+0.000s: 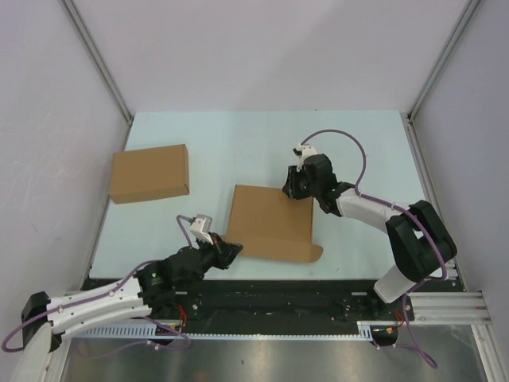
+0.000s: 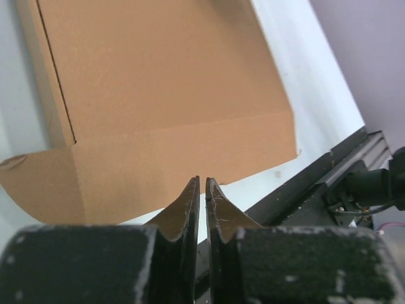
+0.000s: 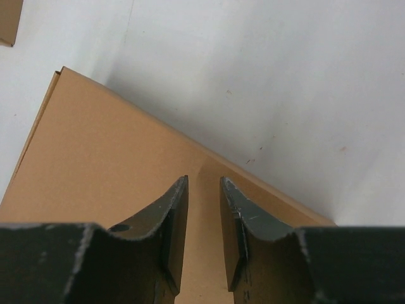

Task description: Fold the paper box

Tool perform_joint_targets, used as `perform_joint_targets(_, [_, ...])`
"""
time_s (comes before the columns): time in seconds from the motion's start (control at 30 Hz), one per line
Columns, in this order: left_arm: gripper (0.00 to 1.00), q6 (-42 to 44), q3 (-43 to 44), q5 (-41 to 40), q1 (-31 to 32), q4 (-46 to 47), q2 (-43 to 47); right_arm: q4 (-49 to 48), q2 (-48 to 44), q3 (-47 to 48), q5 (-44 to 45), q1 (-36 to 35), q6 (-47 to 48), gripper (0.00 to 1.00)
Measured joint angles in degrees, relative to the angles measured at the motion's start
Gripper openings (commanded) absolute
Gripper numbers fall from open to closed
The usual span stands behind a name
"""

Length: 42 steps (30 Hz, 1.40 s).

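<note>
The paper box (image 1: 270, 223) lies at the table's middle as a shallow brown cardboard shape, with a creased flap along its near edge ending in a rounded tab (image 1: 315, 253). My left gripper (image 1: 231, 251) is at the box's near left corner, jaws shut and empty. In the left wrist view the tips (image 2: 202, 180) stand just short of the flap's edge (image 2: 190, 158). My right gripper (image 1: 293, 188) is over the box's far right corner. In the right wrist view it (image 3: 204, 179) hangs slightly open above the cardboard (image 3: 101, 158), holding nothing.
A second plain brown cardboard box (image 1: 149, 173) sits at the far left of the pale table (image 1: 238, 143); its corner shows in the right wrist view (image 3: 7, 22). A black rail (image 1: 302, 298) runs along the near edge. Grey walls enclose the table.
</note>
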<state>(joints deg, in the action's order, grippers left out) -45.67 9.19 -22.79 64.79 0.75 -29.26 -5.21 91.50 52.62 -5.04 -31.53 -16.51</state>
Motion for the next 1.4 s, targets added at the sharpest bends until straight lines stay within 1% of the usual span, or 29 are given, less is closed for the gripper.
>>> perform_joint_targets(0.1, [0.09, 1.6, 0.0, 0.7, 0.2, -1.6, 5.1, 0.1, 0.0, 0.0, -0.3, -0.3, 0.4, 0.30])
perform_joint_targets(0.23, [0.09, 3.8, -0.1, 2.6, 1.1, -2.0, 10.3, 0.2, 1.5, 1.0, -0.8, -0.3, 0.8, 0.30])
perform_joint_targets(0.37, [0.11, 4.9, -0.1, 3.5, 2.8, -3.3, 11.2, -1.0, 4.0, 1.9, -1.1, 0.3, 1.1, 0.30])
perform_joint_targets(0.6, [0.13, 5.9, -0.1, 3.1, 3.2, -4.9, 12.0, -3.9, 7.5, 3.5, -2.4, 2.4, 1.1, 0.29])
perform_joint_targets(0.8, [0.16, 7.6, 1.6, 0.7, 3.3, -5.9, 13.3, -6.4, 11.2, 4.8, -4.0, 5.0, 0.7, 0.29])
perform_joint_targets(0.93, [0.21, 10.0, 5.8, -3.1, 3.3, -6.1, 15.6, -6.3, 13.8, 5.2, -5.6, 7.5, 0.0, 0.30])
perform_joint_targets(1.0, [0.22, 11.2, 7.6, -6.3, 3.3, -5.0, 16.1, -5.6, 15.5, 5.4, -7.0, 8.9, -0.7, 0.30])
perform_joint_targets(1.03, [0.21, 11.3, 7.8, -7.4, 3.3, -4.2, 15.8, -5.3, 16.3, 5.6, -7.6, 9.4, -0.9, 0.30])
perform_joint_targets(1.07, [0.17, 11.5, 7.8, -8.5, 3.3, -3.4, 15.1, -5.1, 17.2, 5.6, -8.5, 9.9, -1.4, 0.30])
perform_joint_targets(1.13, [0.14, 11.6, 7.7, -9.9, 3.3, -2.0, 11.5, -5.5, 18.2, 6.4, -10.4, 10.8, -2.3, 0.30])
perform_joint_targets(1.17, [0.12, 11.8, 7.4, -10.1, 3.3, -0.5, 7.9, -5.5, 18.8, 6.9, -11.4, 11.2, -2.9, 0.30])
perform_joint_targets(1.27, [0.13, 11.4, 7.1, -9.3, 3.3, 1.4, -1.2, -5.8, 19.6, 7.6, -13.3, 11.9, -3.7, 0.30])
perform_joint_targets(1.3, [0.13, 11.2, 7.0, -8.9, 3.3, 1.5, -3.6, -5.7, 19.6, 7.7, -13.4, 12.0, -3.7, 0.33])
perform_joint_targets(1.37, [0.13, 10.7, 6.4, -8.9, 3.5, 0.9, -4.5, -5.5, 19.6, 7.7, -13.2, 12.0, -4.2, 0.37])
perform_joint_targets(1.4, [0.14, 10.3, 6.2, -10.1, 3.5, -0.5, -3.0, -5.2, 19.2, 7.7, -12.8, 12.0, -4.4, 0.38])
